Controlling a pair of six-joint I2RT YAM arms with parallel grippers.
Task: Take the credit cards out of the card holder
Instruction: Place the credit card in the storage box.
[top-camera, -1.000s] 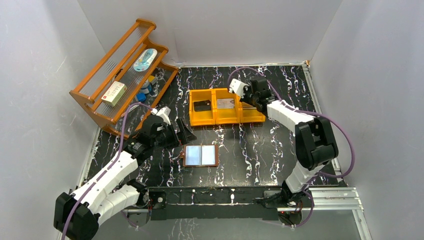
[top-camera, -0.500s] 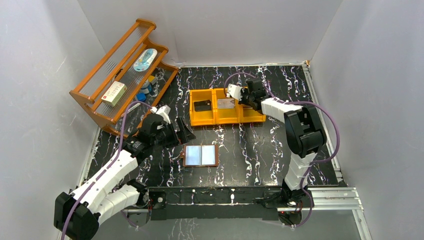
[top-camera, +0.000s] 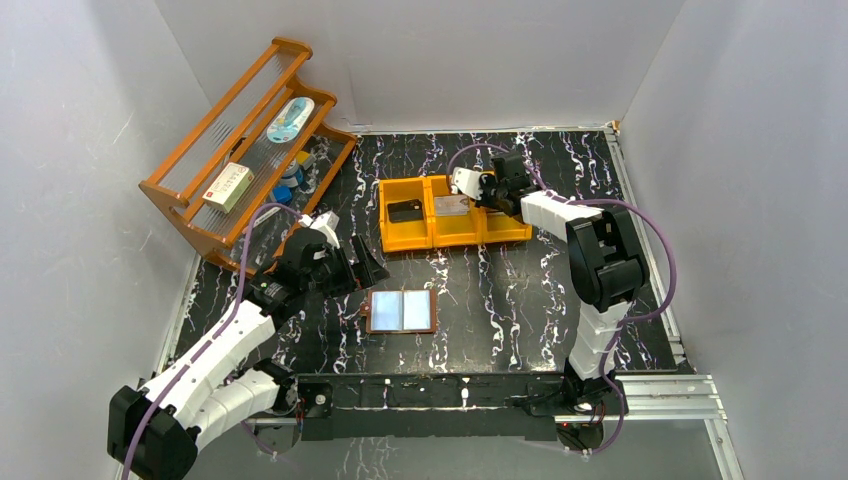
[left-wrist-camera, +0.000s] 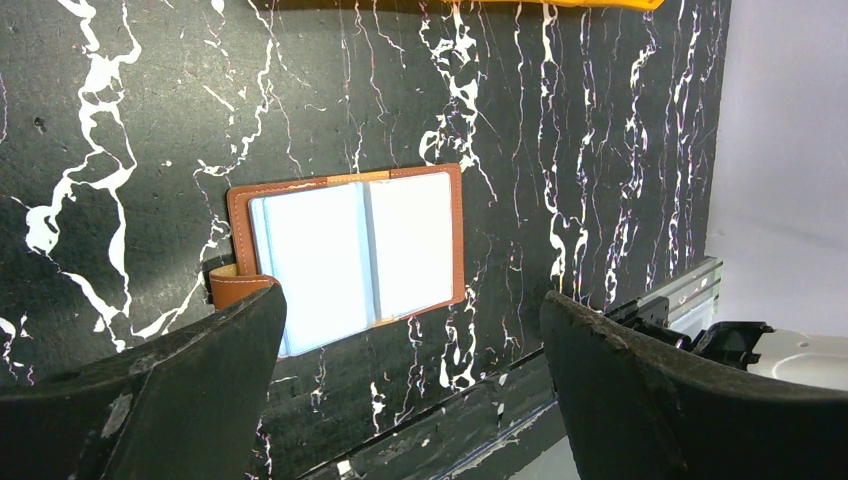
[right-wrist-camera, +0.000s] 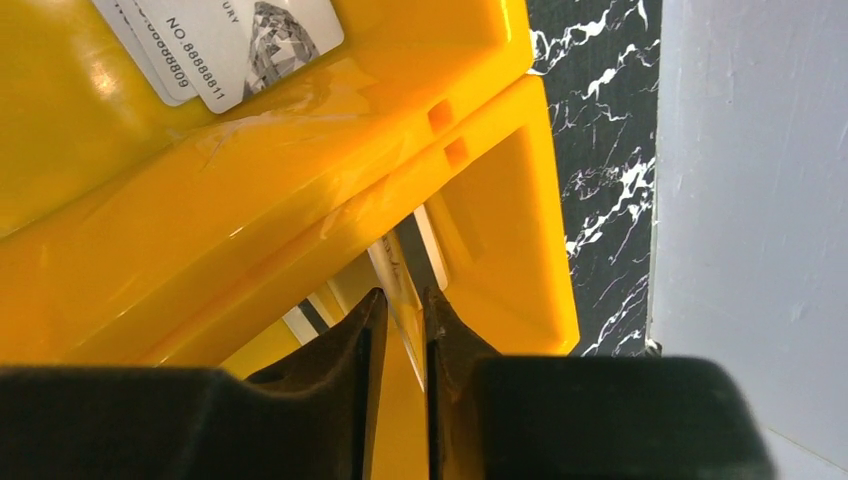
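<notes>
The small brown leather card holder (top-camera: 401, 311) lies open and flat on the black white-veined marble table (top-camera: 500, 300), near its front edge, with its shiny pale-blue clear pockets facing up. In the left wrist view its closing strap (left-wrist-camera: 240, 285) curls at its left edge.

Several of the credit cards lie in the orange three-compartment plastic bin (top-camera: 455, 238), well behind the holder. A black card (top-camera: 404, 211) is in the left compartment and silvery-grey printed cards (top-camera: 452, 206) in the middle one.

The right gripper (top-camera: 490, 200) reaches down into the right compartment. In its wrist view the jaws stand only a narrow slit apart, and the thin edge of a pale card (right-wrist-camera: 398, 275) runs up from that gap. Whether the pads grip it cannot be told.

The left gripper (top-camera: 365, 268) hangs just behind and left of the holder, jaws spread wide and holding nothing.

At the far left stands an orange-brown wooden rack (top-camera: 290, 47) carrying a white-and-red box (top-camera: 227, 186).
</notes>
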